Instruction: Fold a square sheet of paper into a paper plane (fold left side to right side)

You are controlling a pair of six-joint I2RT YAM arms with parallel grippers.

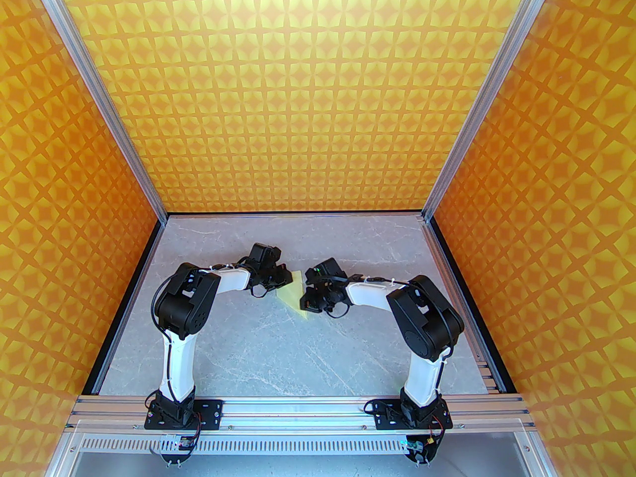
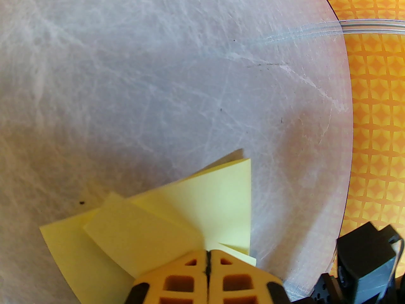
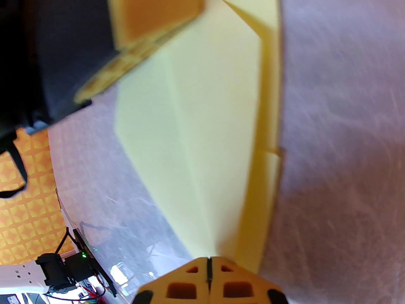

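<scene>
Paper (image 1: 294, 293): lies on the table (image 1: 238, 346), a little beyond its middle; pale yellow, layered wedge narrowing toward the table's near edge
Left gripper (image 1: 286, 278): clenched, tips pressed together on the paper's broad end, the end closer to the table's far edge; cannot tell whether a layer is nipped between them
Right gripper (image 1: 307, 297): clenched as well, tips meeting at the narrow end, the end closer to the table's near edge; pinch or mere press, cannot tell
Done so far: several folds in, judging by overlapping flaps and a long crease down the wedge
Left to do: probably the left-over-right fold; flaps lift off the table instead of lying flat, so creases look unpressed
Stage: roughly midway, shaping rather than finishing
</scene>
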